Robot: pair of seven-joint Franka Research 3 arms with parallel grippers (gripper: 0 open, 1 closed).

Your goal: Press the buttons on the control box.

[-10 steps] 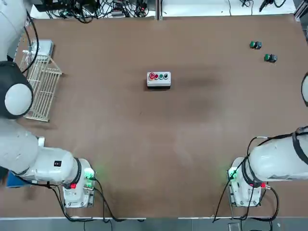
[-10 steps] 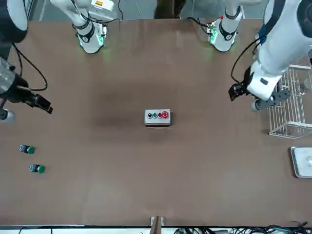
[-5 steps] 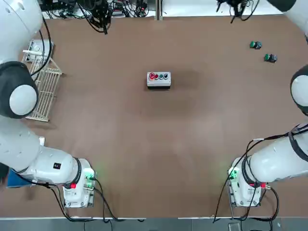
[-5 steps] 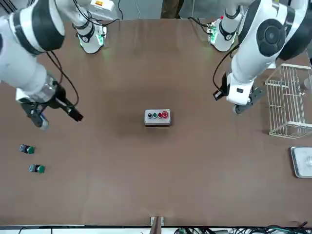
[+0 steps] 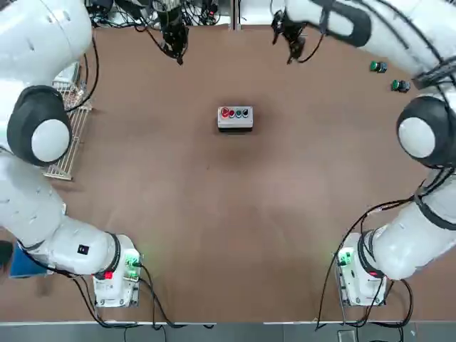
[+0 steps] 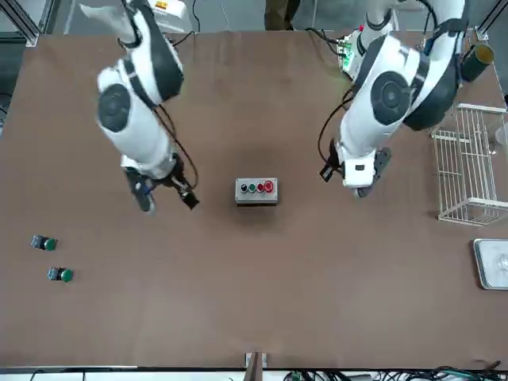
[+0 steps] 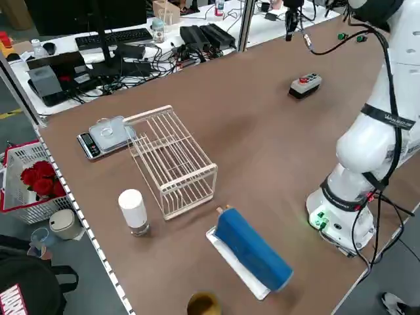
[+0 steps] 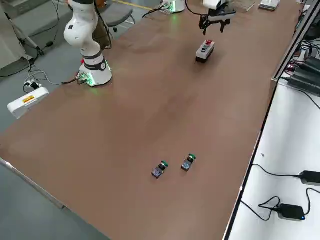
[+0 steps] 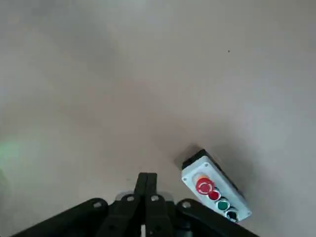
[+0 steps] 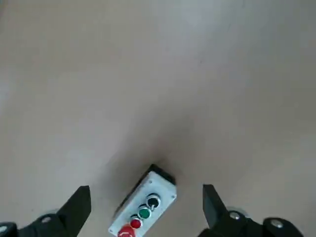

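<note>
Left gripper (image 5: 174,44) hangs far-left of the box (image 5: 235,117), fingers together. The box sits mid-counter (image 5: 214,214), long axis left-right, red button leftmost. Right gripper (image 5: 291,43) hangs far-right, fingers apart. Both look about equally near.

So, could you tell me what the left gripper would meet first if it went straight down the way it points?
Probably bare table: the left gripper points down just beside the control box.

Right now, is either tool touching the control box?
No, the left tool and right tool hang either side of the control box, both clear of it.
</note>
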